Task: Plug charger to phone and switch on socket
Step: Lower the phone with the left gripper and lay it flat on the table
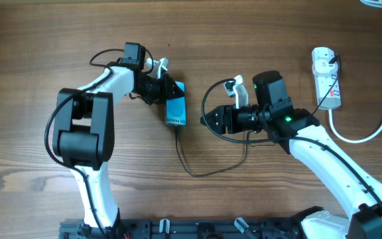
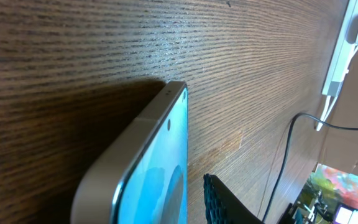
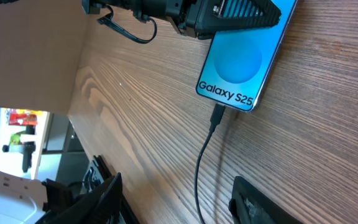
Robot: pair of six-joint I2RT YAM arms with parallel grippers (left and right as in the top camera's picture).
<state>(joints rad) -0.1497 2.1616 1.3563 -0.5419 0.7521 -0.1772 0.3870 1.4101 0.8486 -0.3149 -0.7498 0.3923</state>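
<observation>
Fingers [image 3: 247,15] of the left gripper [image 1: 170,88] were opening around the top end of the phone [image 1: 176,109]. I saw one ribbed pad on its blue screen, and the other finger was hidden behind it. I counted one phone, lying on the wooden table [image 1: 38,40] left of centre, with its "Galaxy S25" end pointing toward the near edge. I also counted one charger [image 3: 199,174]. Its plug tip [image 3: 217,116] sat in the phone's bottom edge, and the thin black cable ran down and curved off to the right. Next came the right gripper [image 3: 176,180], just right of the phone. Its two fingers were spread wide with nothing held, and the cable passed over the table below them. Far right, well apart from both grippers, lay the single socket [image 1: 325,76], a white strip with red marks.
</observation>
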